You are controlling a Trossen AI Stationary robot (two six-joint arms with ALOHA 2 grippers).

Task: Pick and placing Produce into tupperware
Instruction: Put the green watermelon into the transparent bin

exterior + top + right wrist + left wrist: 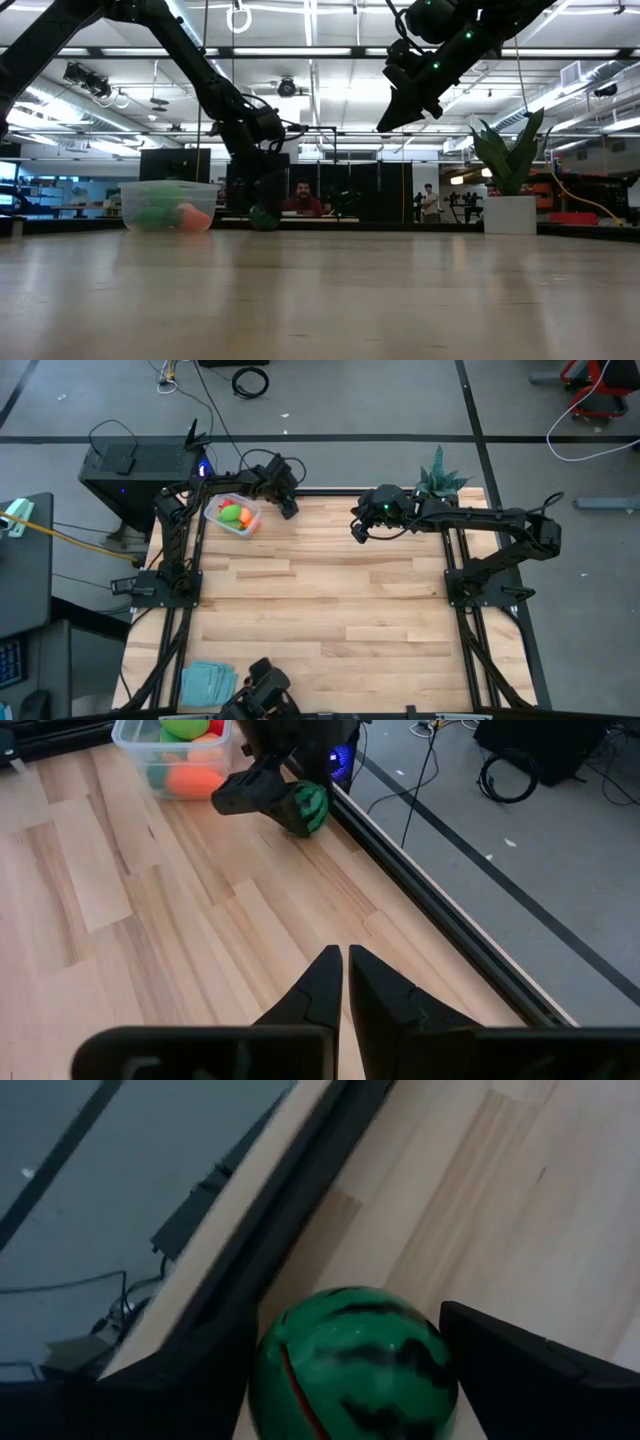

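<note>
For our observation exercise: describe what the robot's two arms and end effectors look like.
Both arms are dark and slim with jointed segments. The right end effector shows small green lights on its wrist housing, and its fingers are flat, black and tapering. The left end effector has the same dark, wedge-shaped fingers.

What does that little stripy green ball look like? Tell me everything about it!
The dark green striped ball looks like a tiny toy watermelon: shiny, smooth plastic, bright green with wavy black stripes and a thin red line down one side. It sits between the jaws of the left gripper, low at the wooden table, close to the table's far edge rail. The tupperware with the other produce stands close beside it.
</note>
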